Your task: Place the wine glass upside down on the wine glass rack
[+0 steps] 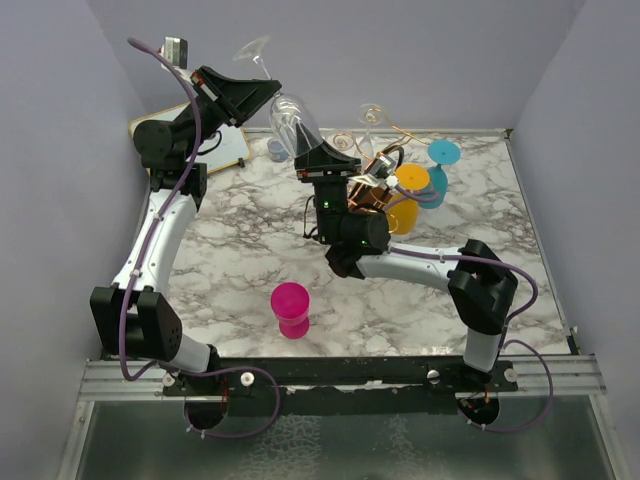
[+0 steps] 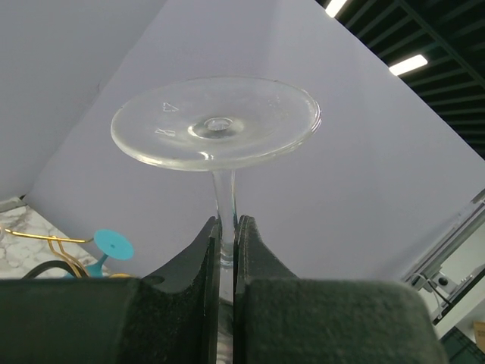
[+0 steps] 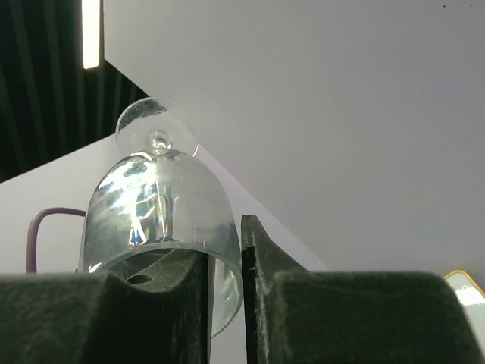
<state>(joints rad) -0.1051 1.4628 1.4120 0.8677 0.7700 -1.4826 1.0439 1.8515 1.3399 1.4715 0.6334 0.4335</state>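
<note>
The wine glass (image 1: 292, 124) hangs in the air over the far middle of the table (image 1: 230, 250), foot up and tilted to the far left. It is just left of the rack (image 1: 376, 196) and not on it. The left gripper (image 2: 226, 236) is clamped tight on the stem at its bowl end. The right gripper (image 3: 225, 254) is nearly closed, pinching the wall of the bowl at its rim between its fingers. An orange glass (image 1: 407, 203) and a teal glass (image 1: 441, 160) are at the rack. A pink glass (image 1: 291, 308) stands near the middle of the table's near edge.
</note>
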